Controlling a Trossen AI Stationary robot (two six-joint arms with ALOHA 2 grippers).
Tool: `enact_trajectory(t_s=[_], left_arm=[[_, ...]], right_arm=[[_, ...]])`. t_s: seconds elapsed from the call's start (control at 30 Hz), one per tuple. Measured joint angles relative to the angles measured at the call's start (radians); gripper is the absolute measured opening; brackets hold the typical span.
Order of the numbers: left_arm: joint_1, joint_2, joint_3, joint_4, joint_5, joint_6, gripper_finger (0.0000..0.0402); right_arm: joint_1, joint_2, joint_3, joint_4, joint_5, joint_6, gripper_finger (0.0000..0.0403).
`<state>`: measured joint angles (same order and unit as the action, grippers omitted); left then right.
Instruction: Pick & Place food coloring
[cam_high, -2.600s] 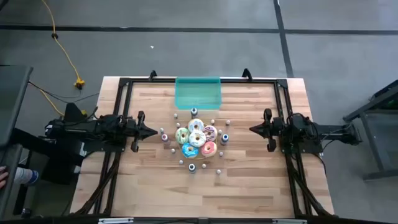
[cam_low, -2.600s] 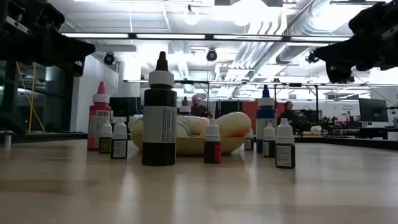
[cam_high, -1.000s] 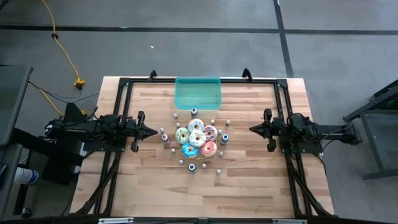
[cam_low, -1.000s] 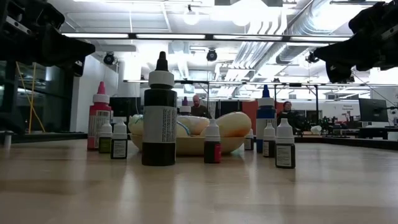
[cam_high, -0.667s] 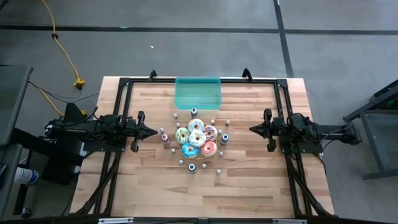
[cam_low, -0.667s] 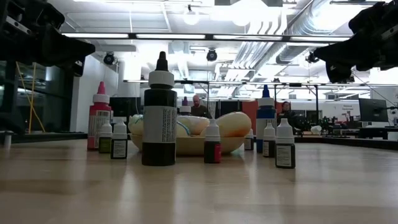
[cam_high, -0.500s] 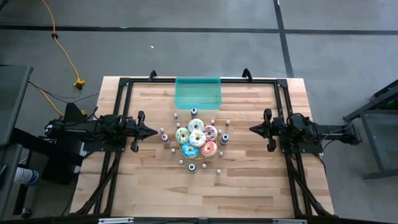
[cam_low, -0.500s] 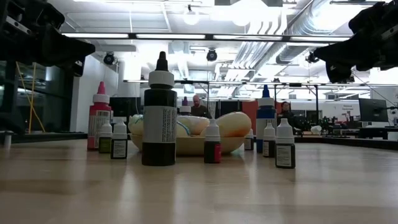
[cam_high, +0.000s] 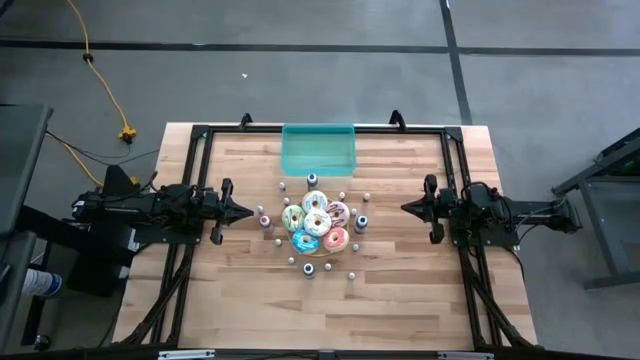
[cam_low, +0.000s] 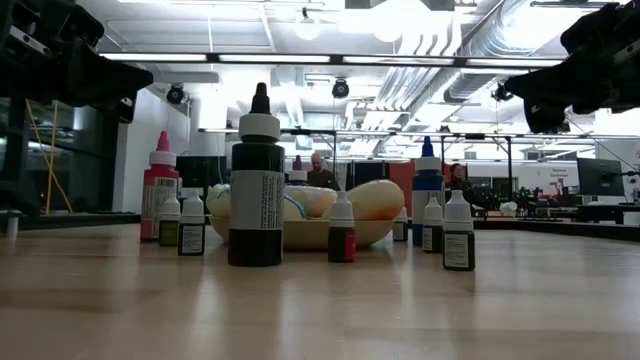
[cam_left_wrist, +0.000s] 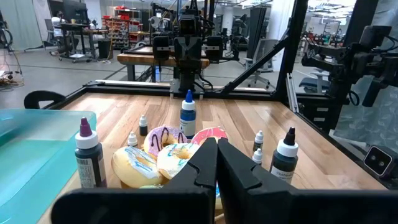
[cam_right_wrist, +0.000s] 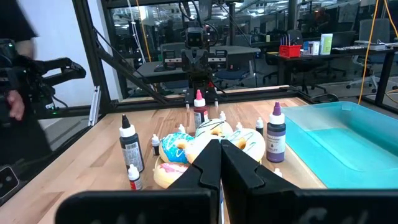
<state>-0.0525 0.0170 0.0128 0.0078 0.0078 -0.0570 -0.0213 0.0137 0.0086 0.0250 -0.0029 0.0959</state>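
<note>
Even, bright overhead light; the table (cam_high: 400, 290) is seen sharply from above, with only faint shadows. In the low view, ceiling lamps (cam_low: 308, 28) are blown out and glare is thrown across the wood. Near fingers (cam_left_wrist: 205, 168) are softened in the wrist views; the room behind is hazy.

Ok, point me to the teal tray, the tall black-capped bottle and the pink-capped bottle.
teal tray (cam_high: 318, 150): high view, on its bare floor.
tall black-capped bottle (cam_low: 257, 205): low view, on its label.
pink-capped bottle (cam_low: 158, 195): low view, on its body.
</note>
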Motion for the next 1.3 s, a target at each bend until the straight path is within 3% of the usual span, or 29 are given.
enact_trajectory(t_s=[0.63,0.93,1.3], left_arm=[[0.000,0.000,0.001,0.003,-0.048,-0.011,0.0000],[0.000,0.000,0.074,-0.030,-0.051,-0.055,0.0000],[0.000,0.000,0.255,-0.313,-0.024,-0.045,0.0014]], right_arm=[[0.000,0.000,0.000,0.000,0.000,0.000,0.0000],[0.000,0.000,0.000,0.000,0.000,0.000,0.0000],[0.000,0.000,0.000,0.000,0.000,0.000,0.0000]])
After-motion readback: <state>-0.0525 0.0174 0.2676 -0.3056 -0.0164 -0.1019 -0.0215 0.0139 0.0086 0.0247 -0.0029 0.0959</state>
